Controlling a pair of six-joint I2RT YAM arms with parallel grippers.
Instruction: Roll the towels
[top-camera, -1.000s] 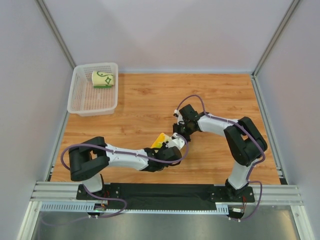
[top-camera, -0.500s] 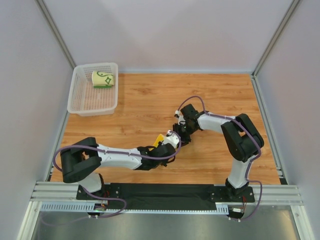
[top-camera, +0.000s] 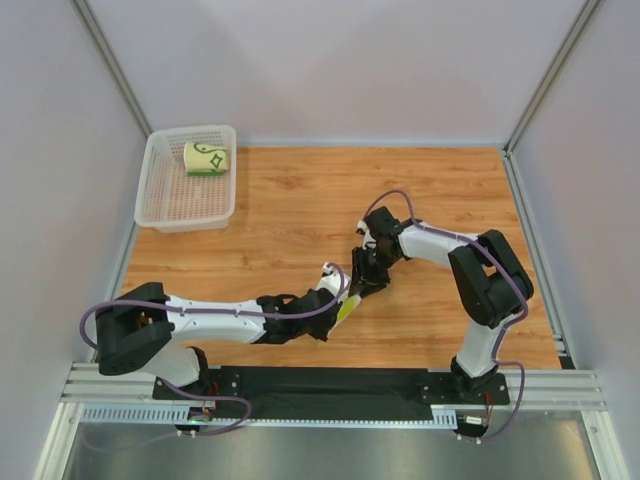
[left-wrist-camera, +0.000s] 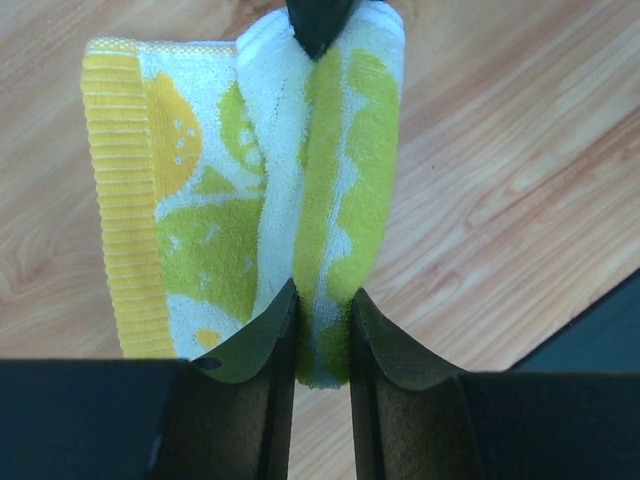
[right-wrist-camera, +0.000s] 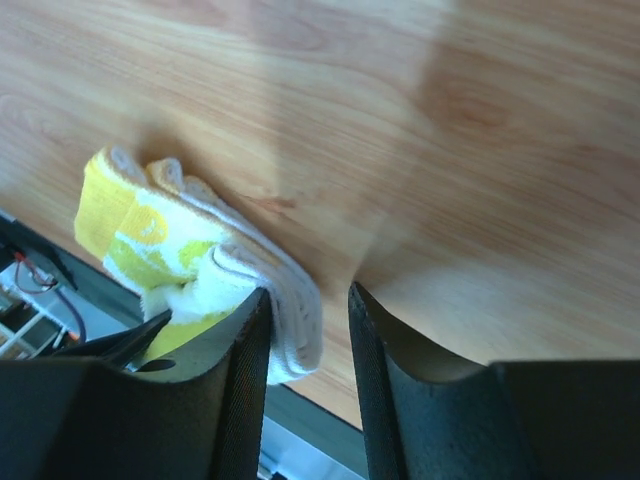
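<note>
The yellow-green blotched towel (left-wrist-camera: 230, 200) with its yellow-orange edge is folded and hangs just above the wood table (top-camera: 300, 210). In the top view only a sliver of this towel (top-camera: 346, 308) shows. My left gripper (left-wrist-camera: 322, 300) is shut on the towel's folded end; it sits mid-table in the top view (top-camera: 340, 295). My right gripper (right-wrist-camera: 305, 295) is open, with the towel's white edge (right-wrist-camera: 290, 330) lying against one finger, between the jaws. It meets the towel from the far side (top-camera: 358, 280). The green-line towel (top-camera: 207, 158) lies rolled in the basket.
The white mesh basket (top-camera: 150, 190) stands at the far left corner. Grey walls close the table on three sides. The black base rail (top-camera: 320, 385) runs along the near edge, close to the towel.
My left gripper has moved only a little, carrying the towel with it. My right gripper has followed, staying at the towel's far end.
</note>
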